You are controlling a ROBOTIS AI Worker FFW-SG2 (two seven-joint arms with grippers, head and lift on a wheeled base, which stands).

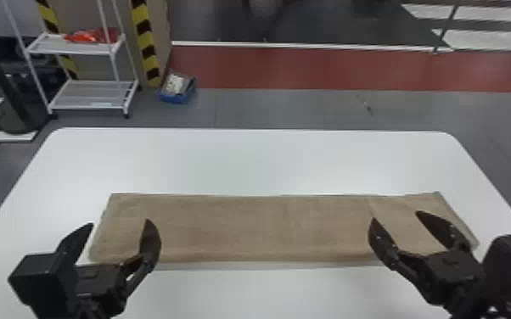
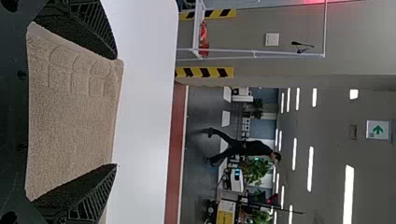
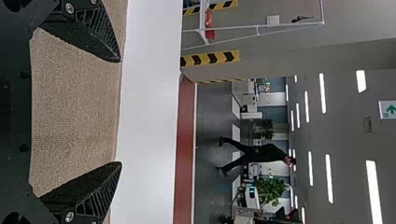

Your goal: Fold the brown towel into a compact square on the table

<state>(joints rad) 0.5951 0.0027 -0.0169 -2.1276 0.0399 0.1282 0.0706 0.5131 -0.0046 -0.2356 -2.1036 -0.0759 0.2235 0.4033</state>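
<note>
The brown towel (image 1: 263, 229) lies flat on the white table (image 1: 250, 163) as a long strip running left to right. My left gripper (image 1: 116, 225) is over the towel's left end, fingers spread wide and nothing between them. Over the right part of the strip is my right gripper (image 1: 397, 215), also open and holding nothing. In the left wrist view, the towel (image 2: 74, 116) with a raised pattern near one corner shows beyond the left gripper (image 2: 116, 112). The right wrist view has plain towel cloth (image 3: 74, 112) behind the spread fingers of the right gripper (image 3: 121, 112).
Past the table's far edge stand a white wire shelf (image 1: 85, 95) with a red item on it and a blue box (image 1: 177, 88) on the floor. White table surface extends in front of and behind the towel.
</note>
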